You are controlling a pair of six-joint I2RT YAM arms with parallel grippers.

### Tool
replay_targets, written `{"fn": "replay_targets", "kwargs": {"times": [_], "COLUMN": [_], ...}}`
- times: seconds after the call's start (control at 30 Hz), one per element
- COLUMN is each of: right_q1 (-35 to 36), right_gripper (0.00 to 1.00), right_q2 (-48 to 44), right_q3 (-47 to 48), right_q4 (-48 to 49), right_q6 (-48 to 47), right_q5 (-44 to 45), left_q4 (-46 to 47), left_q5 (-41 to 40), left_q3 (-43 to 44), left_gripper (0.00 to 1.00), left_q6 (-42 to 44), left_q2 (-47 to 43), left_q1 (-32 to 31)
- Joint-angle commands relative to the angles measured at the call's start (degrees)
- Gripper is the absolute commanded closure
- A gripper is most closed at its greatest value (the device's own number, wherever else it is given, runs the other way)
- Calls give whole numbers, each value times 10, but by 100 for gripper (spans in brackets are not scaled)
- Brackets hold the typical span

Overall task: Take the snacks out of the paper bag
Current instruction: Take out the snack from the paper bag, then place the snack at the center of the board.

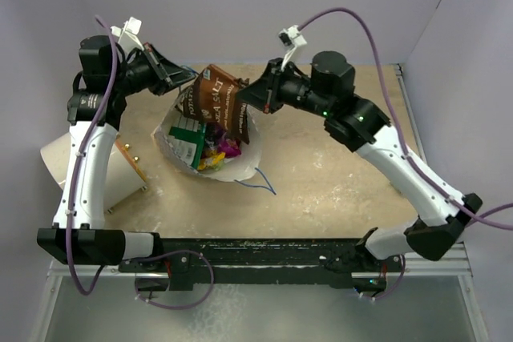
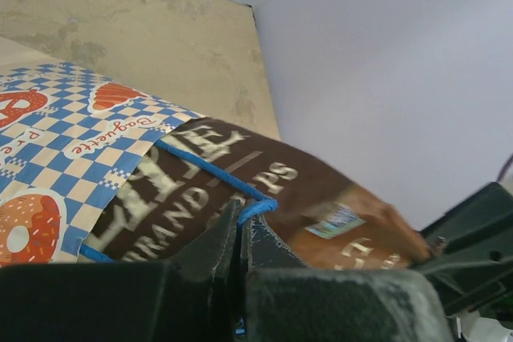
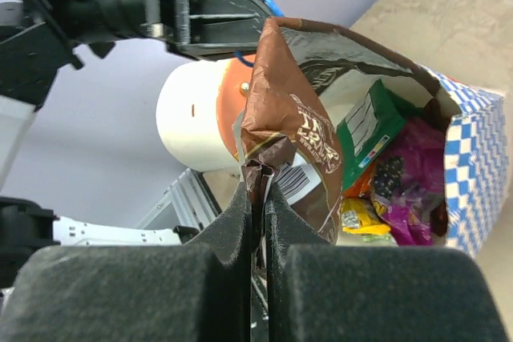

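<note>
Left claw (image 2: 240, 230) clamps blue cord handle (image 2: 204, 167), anchoring paper bag (image 2: 72, 158); right claw (image 3: 258, 198) clamps brown snack packet (image 3: 292, 130), bag mouth beneath it.

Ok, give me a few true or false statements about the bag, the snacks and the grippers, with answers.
1. The right gripper is shut on a corner of the brown packet. True.
2. The left gripper hangs open above the bag. False: it is shut on the blue cord handle of the paper bag.
3. The bag holds nothing else. False: a green packet and purple packets lie inside.
4. A white drum-like object sits near the bag. True.
</note>
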Motion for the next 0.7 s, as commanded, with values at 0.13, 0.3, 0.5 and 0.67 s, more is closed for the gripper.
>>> {"fn": "replay_targets", "kwargs": {"times": [0.13,0.3,0.5,0.67], "right_q1": [-8,-8,-8,-19], "right_gripper": [100,100,100,100], "right_q2": [-144,-203,-188,-94], "right_q3": [30,17,23,73], "right_q4": [-101,-144,-135,-157], "right_q6": [-111,-161,-219,-300], "right_q5": [98,266,426,554], "left_q4": [-18,-26,-40,-58], "left_q5": [-12,-4,5,13], "left_q3": [53,51,58,63], "left_gripper": [100,100,100,100], "left_q6": [51,53,57,65], "left_q2": [7,7,6,8], "left_q1": [-1,-1,-1,-1]}}
